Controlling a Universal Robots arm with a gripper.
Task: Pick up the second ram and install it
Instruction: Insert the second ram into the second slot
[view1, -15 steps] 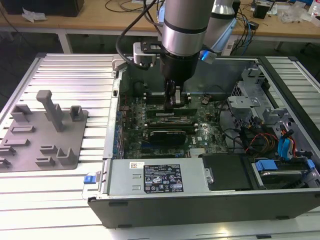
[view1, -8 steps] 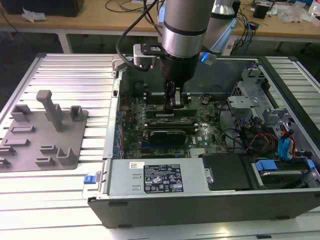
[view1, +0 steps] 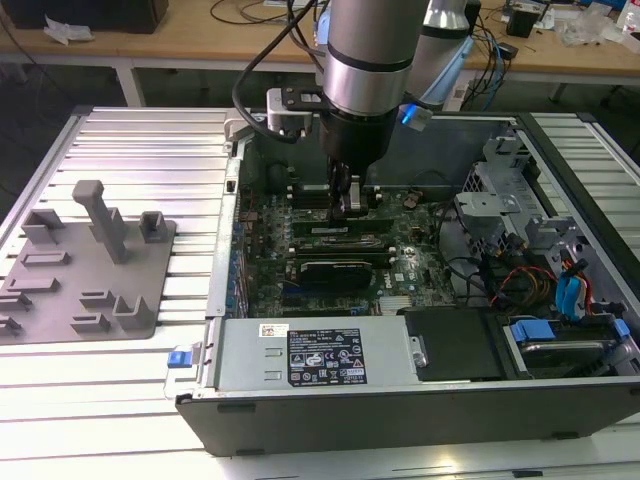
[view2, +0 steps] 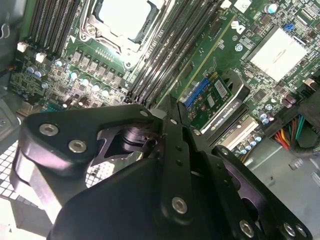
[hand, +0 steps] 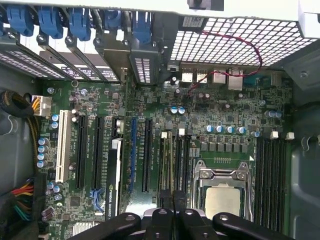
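My gripper (view1: 351, 205) is down inside the open computer case, over the memory slots next to the square silver processor (hand: 221, 200). The second ram (hand: 167, 161) is a thin green stick standing edge-on in one of those slots. In the second wrist view its pale green edge (view2: 202, 64) runs out from between my black fingers (view2: 176, 150). The jaws stand close together on the stick near its middle, and the part under them is hidden. Whether it is clicked fully into the slot cannot be told.
A black card with a white label (view1: 337, 270) lies across the board (hand: 225, 107) just in front of the slots. Cables and drive cages (view1: 520, 240) crowd the exterior view's right. A grey parts fixture (view1: 85, 265) sits outside the case at the exterior view's left.
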